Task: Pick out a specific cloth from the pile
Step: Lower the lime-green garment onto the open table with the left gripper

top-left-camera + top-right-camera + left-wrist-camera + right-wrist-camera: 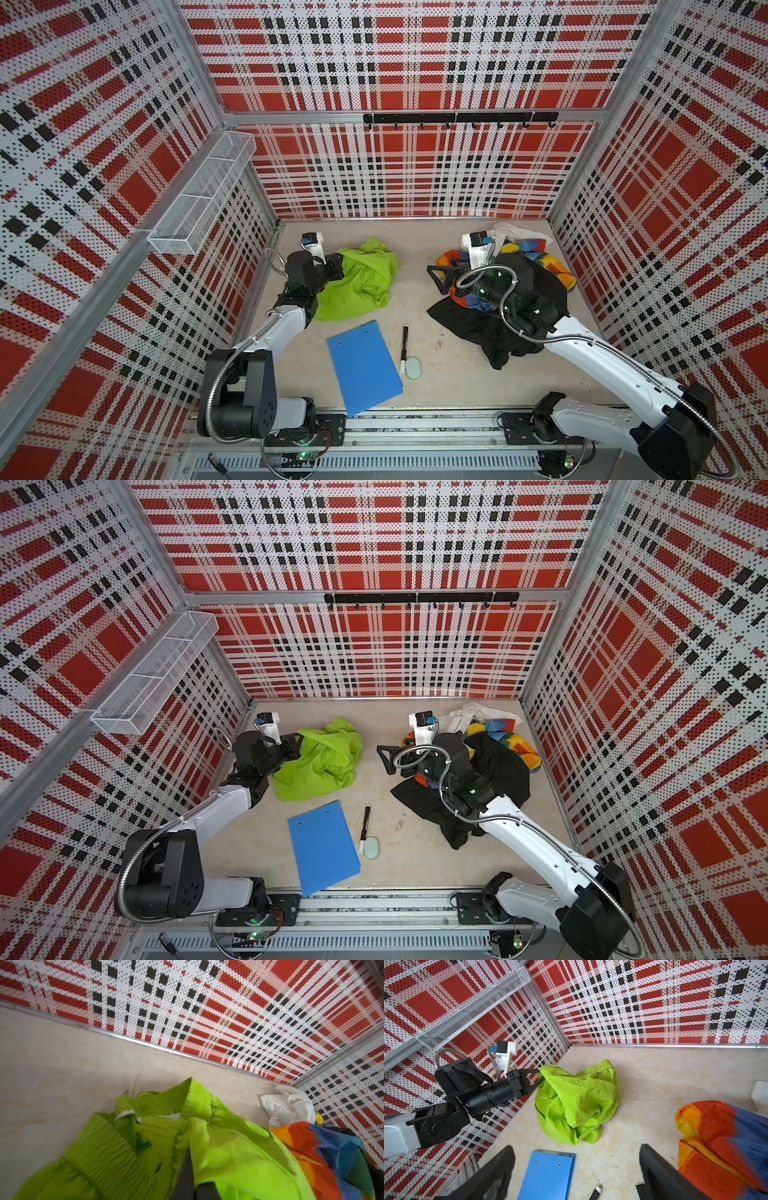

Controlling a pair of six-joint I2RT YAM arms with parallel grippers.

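left tool (540,1075): pressed together on a fold at the upper edge of the cloth (361,282). The rest of the cloth slumps on the surface (415,257).
right tool (438,280): spread wide, nothing between the fingers. It hangs over the cloth-side edge of the pile (461,328).
surface: pale, with a bare strip between cloth and pile.
pile: right side. The black garment (496,353) is the biggest piece, the rainbow cloth (557,270) lies toward the back, and the white cloth (509,230) is at the back corner.
cloth: lime green, a crumpled heap on the left, well apart from the pile and just behind the clipboard (363,365).
clipboard: blue, flat, front middle.
marker (404,347): just beside the clipboard, with a pale oval (413,368) near its white end.
handling: my read is thin, soft and light. It should drape and trail with no stiffness, and the smooth weave could slide out of a shallow pinch.
hold: the gathered waistband (116,1155) looks like the thickest part, so it's the best bite. A single-layer fold is riskier.
right wrist view: the only one showing the pinch side-on, tips shut on fabric. It also shows the right tool's fingers empty.
left wrist view: waistband gathers and a white tab (124,1114) up close, with one dark finger (186,1169) against the fabric. The gap to the pile doesn't read here.
top views: both show the full layout and that gap. The pinch itself is mostly hidden under the left wrist.
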